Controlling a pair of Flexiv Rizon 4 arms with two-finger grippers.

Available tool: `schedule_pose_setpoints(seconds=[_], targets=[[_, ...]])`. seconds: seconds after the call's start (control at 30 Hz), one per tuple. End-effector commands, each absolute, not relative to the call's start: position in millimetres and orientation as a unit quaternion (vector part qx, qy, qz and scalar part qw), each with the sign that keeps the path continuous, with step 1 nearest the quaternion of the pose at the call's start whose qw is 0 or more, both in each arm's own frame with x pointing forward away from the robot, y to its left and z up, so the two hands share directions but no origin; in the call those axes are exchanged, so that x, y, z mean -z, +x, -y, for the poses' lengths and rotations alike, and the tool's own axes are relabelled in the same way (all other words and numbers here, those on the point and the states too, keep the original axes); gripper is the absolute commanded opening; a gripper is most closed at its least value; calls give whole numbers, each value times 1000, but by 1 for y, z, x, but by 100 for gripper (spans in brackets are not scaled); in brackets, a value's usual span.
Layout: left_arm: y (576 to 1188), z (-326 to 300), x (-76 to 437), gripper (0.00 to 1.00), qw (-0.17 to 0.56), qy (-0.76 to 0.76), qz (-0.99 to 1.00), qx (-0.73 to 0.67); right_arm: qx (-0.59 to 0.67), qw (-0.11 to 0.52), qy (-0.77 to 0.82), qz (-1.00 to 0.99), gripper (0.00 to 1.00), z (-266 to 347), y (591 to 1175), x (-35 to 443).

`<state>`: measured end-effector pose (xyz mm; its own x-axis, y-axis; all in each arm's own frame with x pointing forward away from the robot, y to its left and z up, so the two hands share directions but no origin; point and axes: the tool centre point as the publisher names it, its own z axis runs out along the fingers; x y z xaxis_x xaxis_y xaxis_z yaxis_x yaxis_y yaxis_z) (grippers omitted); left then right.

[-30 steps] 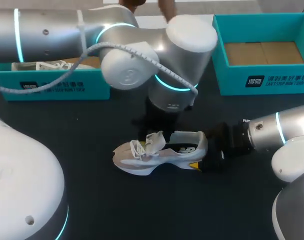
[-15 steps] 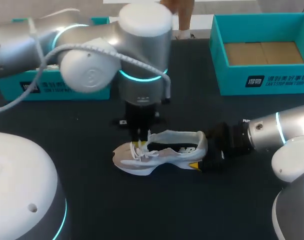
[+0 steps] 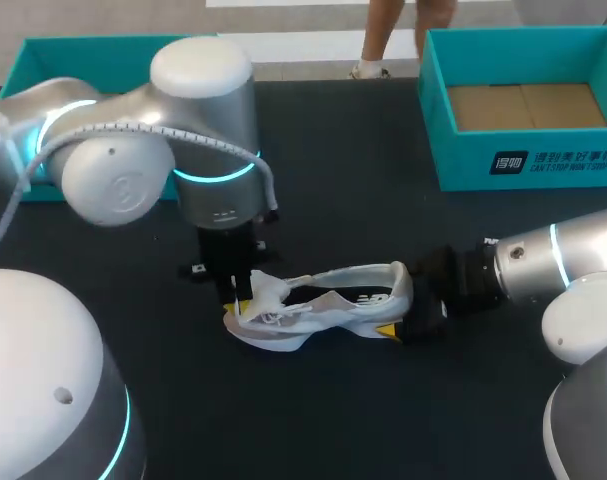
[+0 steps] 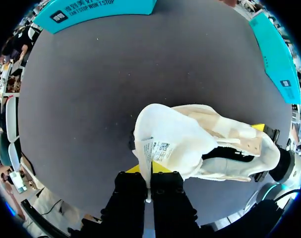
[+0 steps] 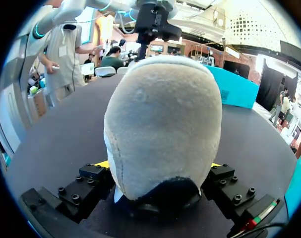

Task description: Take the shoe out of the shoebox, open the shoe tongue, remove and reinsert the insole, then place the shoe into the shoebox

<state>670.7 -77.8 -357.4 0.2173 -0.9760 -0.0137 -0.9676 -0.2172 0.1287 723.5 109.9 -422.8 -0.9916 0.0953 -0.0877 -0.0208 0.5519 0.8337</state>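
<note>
The shoe (image 3: 328,300) stands on the table (image 3: 383,220), toe at 9 o'clock, heel at 3. My left gripper (image 4: 149,169) is pinched together on the raised tongue (image 4: 170,141). My right gripper (image 3: 410,327) clamps the heel (image 5: 162,124). The shoebox (image 3: 543,165) is at 1 o'clock.

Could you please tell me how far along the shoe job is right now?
Done: the shoe is out, lying on the table. In hand: the right gripper clamps the heel while the left gripper pinches the tongue, pulled open. Left: taking out and refitting the insole, then putting the shoe into a shoebox.
</note>
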Motion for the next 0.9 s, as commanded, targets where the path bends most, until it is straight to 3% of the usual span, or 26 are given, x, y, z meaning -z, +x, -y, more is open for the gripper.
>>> schedule_pose_setpoints(seconds=[0.03,0.13,0.4,0.8,0.83,0.9], targets=[[677,76,378,66,46,778,624,62,-471,61,22,-880,0,-108,724,424],[678,72,381,100,40,780,620,70,-471,61,22,-880,0,-108,724,424],[681,62,338,100,45,705,707,21,-471,61,22,-880,0,-108,724,424],[701,123,237,100,-7,282,958,-46,-471,61,22,-880,0,-108,724,424],[702,128,233,85,-9,255,966,-48,-471,61,22,-880,0,-108,724,424],[706,144,218,5,-27,168,984,-57,-471,61,22,-880,0,-108,724,424]])
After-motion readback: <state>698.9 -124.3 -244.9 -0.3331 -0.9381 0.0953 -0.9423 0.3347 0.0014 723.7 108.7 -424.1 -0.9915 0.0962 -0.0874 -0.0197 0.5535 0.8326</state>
